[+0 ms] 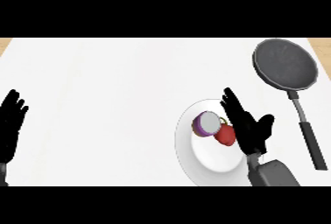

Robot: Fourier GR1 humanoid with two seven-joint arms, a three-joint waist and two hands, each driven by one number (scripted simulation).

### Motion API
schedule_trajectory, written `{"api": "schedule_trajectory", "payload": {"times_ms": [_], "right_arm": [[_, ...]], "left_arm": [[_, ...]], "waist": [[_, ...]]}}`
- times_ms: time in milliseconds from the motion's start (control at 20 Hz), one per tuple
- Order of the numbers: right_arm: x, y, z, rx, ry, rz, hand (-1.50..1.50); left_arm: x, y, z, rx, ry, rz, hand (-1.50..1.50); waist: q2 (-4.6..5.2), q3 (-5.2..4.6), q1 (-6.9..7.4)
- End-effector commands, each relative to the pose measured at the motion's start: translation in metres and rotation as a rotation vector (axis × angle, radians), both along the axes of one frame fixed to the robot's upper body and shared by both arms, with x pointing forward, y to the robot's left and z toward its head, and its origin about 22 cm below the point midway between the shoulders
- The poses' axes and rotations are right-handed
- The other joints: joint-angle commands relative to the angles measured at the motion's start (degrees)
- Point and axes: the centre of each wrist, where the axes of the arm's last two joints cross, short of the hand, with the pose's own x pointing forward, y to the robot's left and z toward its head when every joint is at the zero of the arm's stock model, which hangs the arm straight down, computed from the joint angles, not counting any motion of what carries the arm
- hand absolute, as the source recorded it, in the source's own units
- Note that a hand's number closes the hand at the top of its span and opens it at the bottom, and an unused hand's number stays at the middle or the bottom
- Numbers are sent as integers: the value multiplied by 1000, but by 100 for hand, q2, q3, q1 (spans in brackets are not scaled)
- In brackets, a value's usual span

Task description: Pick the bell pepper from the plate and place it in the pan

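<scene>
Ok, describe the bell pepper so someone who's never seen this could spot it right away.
Find the white plate on the counter's right half, left of the black pan. Two things lie on it, touching: the bell pepper is the red one nearest the open right robot hand, unlike the grey-topped purple can on its left.

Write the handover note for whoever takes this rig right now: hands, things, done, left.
Left hand: open, resting at the view's left edge, holding nothing.
Right hand: open, fingers straight, over the right side of the plate, just beside the bell pepper; no grasp yet.
Bell pepper: red, on the plate, next to a purple can.
Pan: at the far right, nothing in it.
Done: approach only.
Left: grasp pepper, carry it to the pan, release.
</scene>
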Motion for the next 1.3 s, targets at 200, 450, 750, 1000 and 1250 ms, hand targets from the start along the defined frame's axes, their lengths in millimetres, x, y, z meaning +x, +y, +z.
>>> {"api": "schedule_trajectory", "payload": {"times_ms": [200, 450, 750, 1000, 1250], "right_arm": [[-1, -12, 21, -200, -232, -487, 150], [-30, -28, -22, -635, -391, -686, -150], [-85, 35, -79, -786, -402, -896, -150], [-101, 32, -94, -858, -348, -1021, -150], [-94, 11, -89, -884, -278, -1059, -150]], "left_arm": [[-19, -61, -61, -239, 104, -18, 0], [-21, -71, -62, -315, 104, -40, 0], [-27, -85, -71, -338, 93, -72, 0], [-29, -94, -78, -336, 80, -69, 0], [-25, -103, -75, -328, 68, -93, 0]], "waist": [[-354, 17, -213], [-406, -33, -339], [-323, 1, -173], [-273, -5, -88], [-246, -19, -73]]}}
